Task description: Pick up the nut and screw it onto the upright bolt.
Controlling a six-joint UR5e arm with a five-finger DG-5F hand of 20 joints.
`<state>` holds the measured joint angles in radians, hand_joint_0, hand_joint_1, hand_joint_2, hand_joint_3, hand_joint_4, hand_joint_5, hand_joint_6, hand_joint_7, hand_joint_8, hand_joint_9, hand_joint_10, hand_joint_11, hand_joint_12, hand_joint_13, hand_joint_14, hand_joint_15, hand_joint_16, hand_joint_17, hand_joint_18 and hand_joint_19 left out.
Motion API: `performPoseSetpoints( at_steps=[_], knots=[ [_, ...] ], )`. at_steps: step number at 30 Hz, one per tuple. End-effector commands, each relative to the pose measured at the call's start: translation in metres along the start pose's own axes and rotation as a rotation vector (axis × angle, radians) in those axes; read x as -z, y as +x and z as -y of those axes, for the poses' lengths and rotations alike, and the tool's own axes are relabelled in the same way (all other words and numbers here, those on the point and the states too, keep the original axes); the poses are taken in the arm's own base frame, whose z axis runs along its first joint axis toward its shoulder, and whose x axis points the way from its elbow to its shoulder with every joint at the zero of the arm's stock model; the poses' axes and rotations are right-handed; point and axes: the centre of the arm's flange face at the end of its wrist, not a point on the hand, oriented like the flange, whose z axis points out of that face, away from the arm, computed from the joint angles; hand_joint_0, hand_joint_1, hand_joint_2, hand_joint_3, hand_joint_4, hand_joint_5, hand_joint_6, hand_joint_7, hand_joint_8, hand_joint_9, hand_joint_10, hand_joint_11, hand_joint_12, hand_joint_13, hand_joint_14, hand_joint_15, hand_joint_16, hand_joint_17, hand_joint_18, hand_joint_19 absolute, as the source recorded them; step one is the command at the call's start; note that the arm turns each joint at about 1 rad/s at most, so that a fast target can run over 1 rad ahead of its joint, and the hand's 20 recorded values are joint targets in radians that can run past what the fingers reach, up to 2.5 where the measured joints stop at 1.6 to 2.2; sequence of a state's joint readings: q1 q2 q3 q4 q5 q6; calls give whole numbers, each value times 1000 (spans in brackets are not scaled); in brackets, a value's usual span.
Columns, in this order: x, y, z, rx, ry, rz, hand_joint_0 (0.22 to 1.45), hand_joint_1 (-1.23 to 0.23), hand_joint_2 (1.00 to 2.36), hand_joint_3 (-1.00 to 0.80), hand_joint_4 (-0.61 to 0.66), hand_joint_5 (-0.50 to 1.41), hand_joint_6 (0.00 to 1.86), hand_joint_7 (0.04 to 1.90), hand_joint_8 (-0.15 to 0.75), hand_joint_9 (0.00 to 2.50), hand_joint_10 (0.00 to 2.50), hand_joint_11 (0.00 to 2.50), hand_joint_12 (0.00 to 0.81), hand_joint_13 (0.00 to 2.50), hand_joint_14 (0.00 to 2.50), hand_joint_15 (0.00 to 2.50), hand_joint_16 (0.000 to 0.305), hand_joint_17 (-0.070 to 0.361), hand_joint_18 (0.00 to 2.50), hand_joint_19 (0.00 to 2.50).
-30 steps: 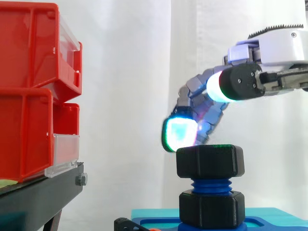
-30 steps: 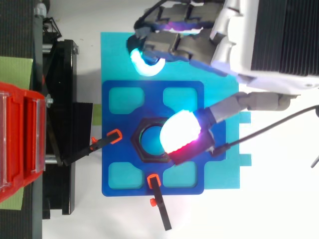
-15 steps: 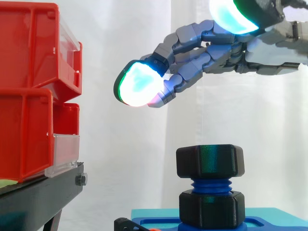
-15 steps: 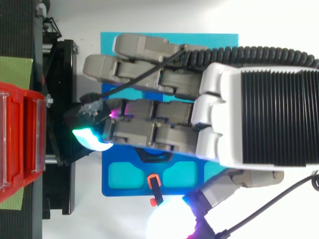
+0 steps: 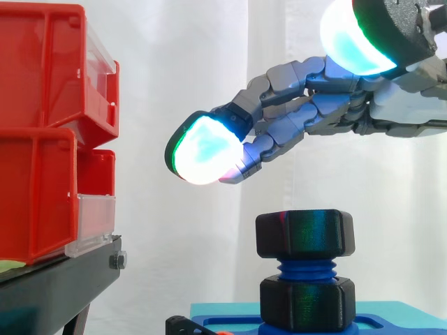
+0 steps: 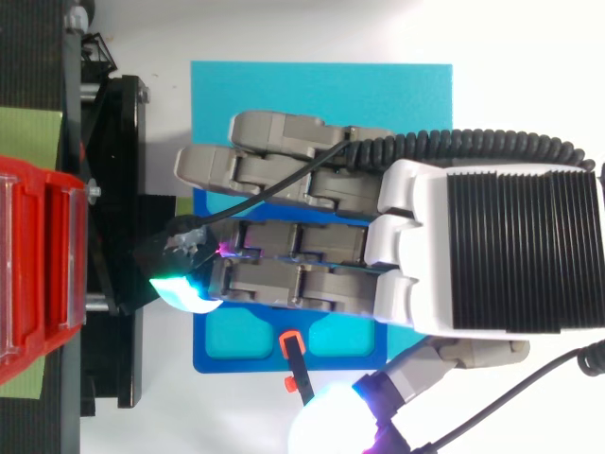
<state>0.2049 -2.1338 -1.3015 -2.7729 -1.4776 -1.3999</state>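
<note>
The nut (image 5: 304,234) sits atop the bolt (image 5: 304,268), seemingly started on its thread. The hand (image 6: 473,251) hangs above the bolt, fingers outstretched, holding nothing. The nut looks like rigid, light plastic. Its flat hex sides likely offer the surest hold for turning.

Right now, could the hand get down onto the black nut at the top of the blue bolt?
Probably yes. The hand hovers open, fingers stretched out, above the black nut on the blue bolt, with nothing between them in the side view. The red bins stand off to one side.
</note>
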Motion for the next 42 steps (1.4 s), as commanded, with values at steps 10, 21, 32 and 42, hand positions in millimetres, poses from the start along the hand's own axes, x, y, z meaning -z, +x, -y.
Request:
performPoseSetpoints(
  at_steps=[10, 21, 32, 42],
  knots=[
    [7, 5, 8, 16, 15, -56, 468, 104, 1000, -500, 160, -152, 502, 779, 202, 224, 0, 0, 338, 0, 0, 0, 51, 115, 0, 0],
    [8, 5, 12, 16, 10, -62, 479, 56, 1000, -500, 195, -133, 503, 860, 225, 322, 0, 0, 333, 15, 0, 0, 46, 104, 0, 0],
    [12, 7, 12, 18, 7, -96, 488, -14, 1000, -500, 216, -115, 503, 907, 245, 432, 0, 0, 297, 138, 0, 0, 34, 76, 0, 0],
    [16, 8, 20, 20, 21, -119, 496, -59, 1000, -500, 230, -101, 504, 1032, 259, 488, 0, 0, 264, 204, 0, 0, 28, 62, 0, 0]
  ],
)
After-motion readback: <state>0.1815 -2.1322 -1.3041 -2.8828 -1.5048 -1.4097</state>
